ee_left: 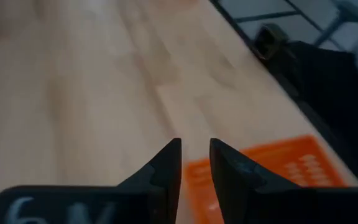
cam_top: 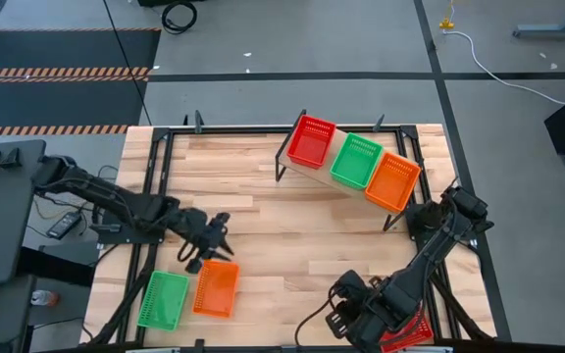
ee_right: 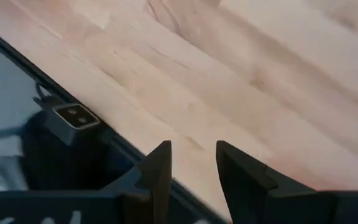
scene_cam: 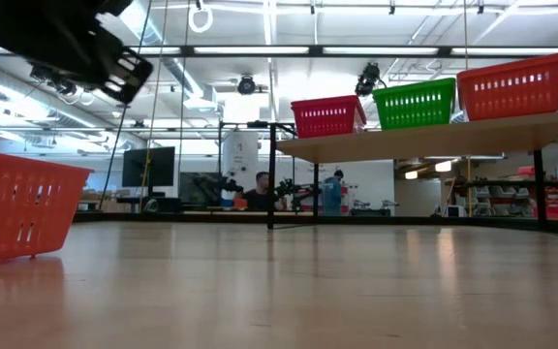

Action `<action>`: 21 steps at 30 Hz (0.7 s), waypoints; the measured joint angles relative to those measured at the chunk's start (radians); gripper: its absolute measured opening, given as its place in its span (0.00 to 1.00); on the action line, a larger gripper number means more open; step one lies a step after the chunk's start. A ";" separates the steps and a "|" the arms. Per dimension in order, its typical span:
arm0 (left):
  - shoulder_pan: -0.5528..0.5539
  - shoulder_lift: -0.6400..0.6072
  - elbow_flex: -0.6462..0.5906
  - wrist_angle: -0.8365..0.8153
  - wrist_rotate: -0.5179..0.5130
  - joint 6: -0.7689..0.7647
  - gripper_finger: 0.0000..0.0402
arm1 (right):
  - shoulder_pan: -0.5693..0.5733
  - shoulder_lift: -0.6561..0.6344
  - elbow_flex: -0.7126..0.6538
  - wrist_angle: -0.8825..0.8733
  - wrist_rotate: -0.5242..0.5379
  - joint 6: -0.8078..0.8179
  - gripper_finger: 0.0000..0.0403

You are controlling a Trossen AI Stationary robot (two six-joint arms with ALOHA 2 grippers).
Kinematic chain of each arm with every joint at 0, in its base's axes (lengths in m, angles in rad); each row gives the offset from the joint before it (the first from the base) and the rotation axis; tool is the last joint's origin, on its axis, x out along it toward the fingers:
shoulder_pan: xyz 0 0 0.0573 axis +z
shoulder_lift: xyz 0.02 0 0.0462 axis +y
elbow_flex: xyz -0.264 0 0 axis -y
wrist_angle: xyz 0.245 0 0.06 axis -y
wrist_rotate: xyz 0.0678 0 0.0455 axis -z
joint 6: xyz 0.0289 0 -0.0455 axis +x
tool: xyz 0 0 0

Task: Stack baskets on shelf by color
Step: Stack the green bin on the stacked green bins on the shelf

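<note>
My left hand [cam_top: 211, 238] hovers, slightly parted and empty, over the orange basket [cam_top: 216, 288] at lower left; a shallow bite could slip off its rim.

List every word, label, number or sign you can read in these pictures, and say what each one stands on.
No text can be read with certainty.
Left wrist view: pale marks on the left gripper's dark body, cut off and blurred; the first might be a "6".
Right wrist view: pale marks at the bottom edge on the right gripper, cut off, unreadable.
The baskets, including the orange basket, and the shelf show no lettering.
</note>
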 joint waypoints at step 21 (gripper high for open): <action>-0.355 0.001 0.113 -0.549 -0.150 -0.814 0.22 | -0.085 0.000 0.000 -0.104 0.319 -0.717 0.33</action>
